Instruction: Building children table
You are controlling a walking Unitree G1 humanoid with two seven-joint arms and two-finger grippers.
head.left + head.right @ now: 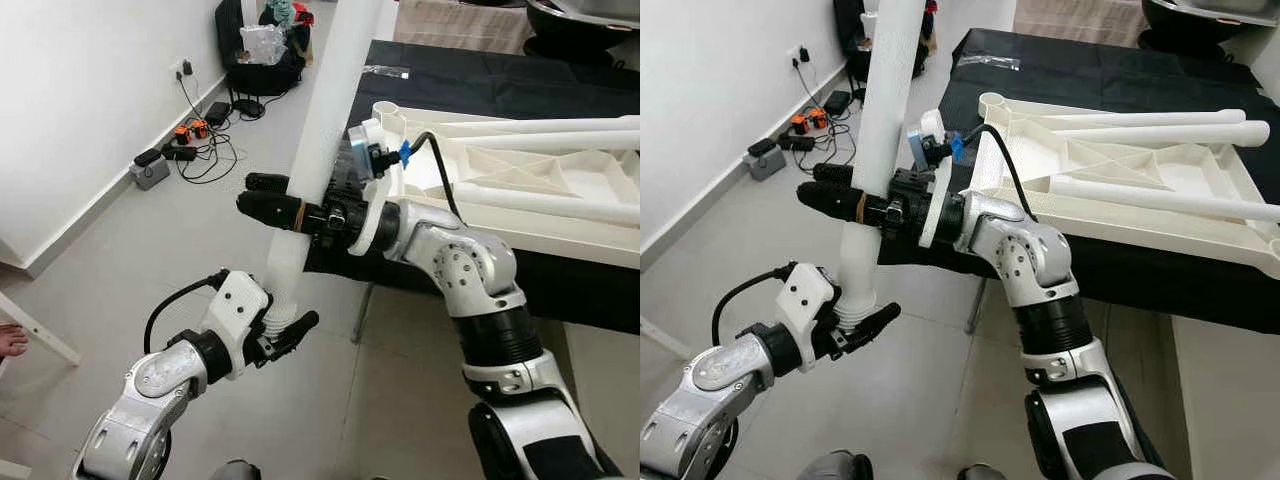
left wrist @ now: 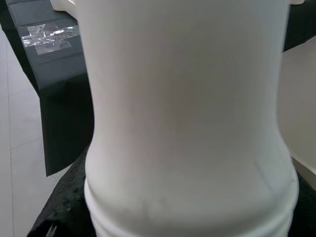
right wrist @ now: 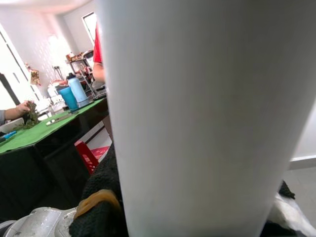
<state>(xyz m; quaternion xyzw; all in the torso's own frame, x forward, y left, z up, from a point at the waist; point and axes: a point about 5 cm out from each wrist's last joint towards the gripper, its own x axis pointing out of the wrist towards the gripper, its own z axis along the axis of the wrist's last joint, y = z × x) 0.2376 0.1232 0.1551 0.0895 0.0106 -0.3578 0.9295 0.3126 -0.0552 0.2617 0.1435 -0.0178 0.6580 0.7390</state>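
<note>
- While both arms are busy with it, the white table leg (image 1: 318,140) stands nearly upright in the air just off the near-left corner of the surface (image 1: 1110,70), its threaded lower end pointing down at the floor (image 1: 120,250).
- Gripping it at mid-height, the right tool (image 1: 275,205) has its two black fingers closed across the tube, one on each side.
- Lower down, the left tool (image 1: 290,330) is clamped on the ribbed bottom end of the same leg, so the leg is held in two places at once.
- Just right of the leg, the upturned white tabletop (image 1: 1120,165) lies on the black-covered surface, with other legs (image 1: 1160,125) lying across it and a round corner socket (image 1: 992,101) near the held leg.
- My reading is that a leg is being carried or re-gripped on its way to a socket; it is not yet seated.
- As I judge it, the next move calls for bringing the threaded end round to that socket and lining it up square before twisting, which likely means one tool letting go.
- From the head cameras you get the layout: arms, tabletop, and chargers and cables (image 1: 185,140) along the far-left wall.
- Close up, the left wrist camera gives the leg's narrowing neck and first thread ridges (image 2: 192,217).
- Looking along the right tool, its wrist camera catches a green-topped counter (image 3: 44,131) with bottles and a person's hand (image 3: 22,107) beyond the tube.
</note>
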